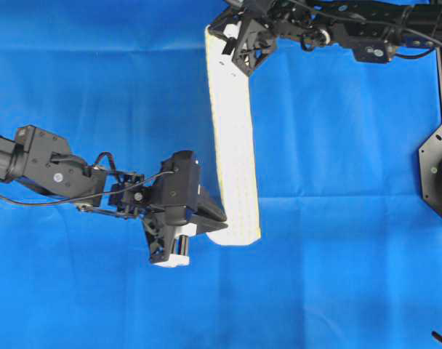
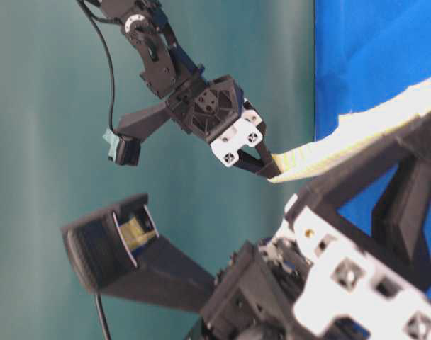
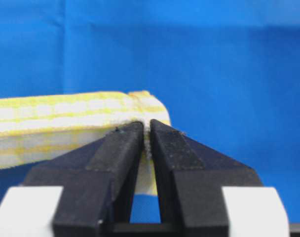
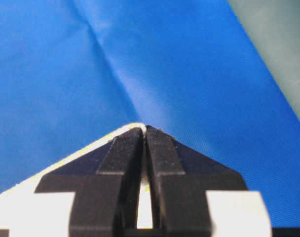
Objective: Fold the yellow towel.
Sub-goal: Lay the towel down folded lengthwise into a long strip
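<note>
Nearest lens, wrist views: black finger pairs, 2 per gripper.

Item 1, yellow towel (image 1: 232,138), qty 1. Pale yellow/white checks, yellow hem. Folded into a long narrow strip; long axis runs top to bottom in overhead view, leaning slightly right toward the lower end. Stretched between both grippers over the blue cloth (image 1: 97,87); upper end at top centre, lower end just below mid-frame. Whether strip touches the cloth: can't tell.

Item 2, left gripper (image 1: 215,220), qty 1. At the strip's lower end, approaching from the left. Left wrist view: fingers (image 3: 118,153) nearly together, thin slit between, towel corner (image 3: 149,116) pinched at tips. Grasping towel.

Item 3, right gripper (image 1: 222,30), qty 1. At the strip's upper end. Right wrist view: fingers (image 4: 162,153) pressed together, towel edge (image 4: 91,148) clamped between them. Grasping towel.

Item 4, blue cloth, qty 1. Plain, creased, covers the work surface.

Item 5, arms, qty 2, black w/ white gripper brackets.

Brands/labels/writing: none legible.
</note>
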Controlling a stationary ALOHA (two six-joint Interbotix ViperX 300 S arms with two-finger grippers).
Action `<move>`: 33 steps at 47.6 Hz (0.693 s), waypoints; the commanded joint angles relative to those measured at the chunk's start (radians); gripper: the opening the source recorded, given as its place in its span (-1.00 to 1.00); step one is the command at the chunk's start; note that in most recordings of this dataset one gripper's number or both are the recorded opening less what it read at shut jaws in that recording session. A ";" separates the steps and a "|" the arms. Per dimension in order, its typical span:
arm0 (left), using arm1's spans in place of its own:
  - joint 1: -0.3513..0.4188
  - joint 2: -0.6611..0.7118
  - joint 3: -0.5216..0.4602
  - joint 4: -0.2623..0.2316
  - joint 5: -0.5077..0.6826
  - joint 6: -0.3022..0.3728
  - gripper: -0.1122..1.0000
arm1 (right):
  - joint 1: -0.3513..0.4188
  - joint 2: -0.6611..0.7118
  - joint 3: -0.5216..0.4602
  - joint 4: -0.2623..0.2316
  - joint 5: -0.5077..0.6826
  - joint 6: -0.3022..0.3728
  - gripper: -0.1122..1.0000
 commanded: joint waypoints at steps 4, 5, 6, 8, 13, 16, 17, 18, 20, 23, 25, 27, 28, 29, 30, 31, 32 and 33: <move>-0.009 -0.040 0.003 -0.002 -0.012 0.000 -0.54 | -0.002 -0.014 -0.015 -0.003 -0.005 0.005 -0.77; -0.009 -0.040 0.003 0.000 -0.011 0.000 -0.52 | -0.002 -0.015 -0.014 -0.003 -0.003 0.005 -0.77; -0.008 -0.040 0.003 -0.002 -0.009 0.000 -0.51 | -0.003 -0.015 -0.012 -0.003 -0.003 0.006 -0.77; -0.006 -0.040 0.005 0.000 -0.008 0.000 -0.49 | -0.002 -0.014 -0.011 -0.003 -0.003 0.008 -0.78; -0.005 -0.044 0.009 -0.002 0.000 0.000 -0.41 | -0.003 -0.014 -0.008 -0.002 -0.003 0.014 -0.77; -0.005 -0.046 0.015 -0.002 0.006 0.000 -0.35 | -0.003 -0.015 -0.008 -0.002 -0.005 0.014 -0.77; -0.005 -0.048 0.017 -0.002 0.008 0.002 -0.33 | -0.003 -0.014 -0.008 -0.002 -0.003 0.014 -0.77; -0.005 -0.048 0.018 -0.002 0.011 0.002 -0.31 | -0.003 -0.015 -0.009 -0.002 -0.005 0.014 -0.77; -0.005 -0.052 0.021 -0.002 0.017 0.002 -0.26 | -0.002 -0.015 -0.008 -0.002 -0.003 0.014 -0.76; -0.006 -0.060 0.029 -0.002 0.041 0.000 -0.17 | -0.002 -0.015 -0.008 -0.002 0.000 0.014 -0.76; -0.009 -0.069 0.034 0.000 0.067 0.002 -0.10 | -0.003 -0.017 -0.008 -0.003 0.006 0.014 -0.68; -0.015 -0.083 0.038 0.000 0.103 0.002 -0.04 | -0.002 -0.021 -0.005 -0.003 0.020 0.014 -0.54; -0.018 -0.091 0.040 0.000 0.126 0.002 -0.01 | -0.003 -0.025 -0.003 -0.002 0.025 0.014 -0.44; -0.020 -0.100 0.043 -0.002 0.150 0.002 0.01 | -0.003 -0.029 0.002 -0.002 0.028 0.014 -0.33; -0.023 -0.114 0.046 -0.002 0.189 0.000 0.03 | -0.003 -0.034 0.003 -0.003 0.032 0.014 -0.19; -0.026 -0.124 0.049 -0.002 0.215 0.000 0.05 | -0.002 -0.038 0.008 -0.002 0.034 0.014 -0.08; -0.029 -0.137 0.054 -0.002 0.241 0.000 0.06 | -0.003 -0.049 0.015 -0.002 0.037 0.014 0.04; -0.031 -0.146 0.057 -0.002 0.268 0.000 0.06 | -0.002 -0.057 0.020 -0.003 0.038 0.014 0.14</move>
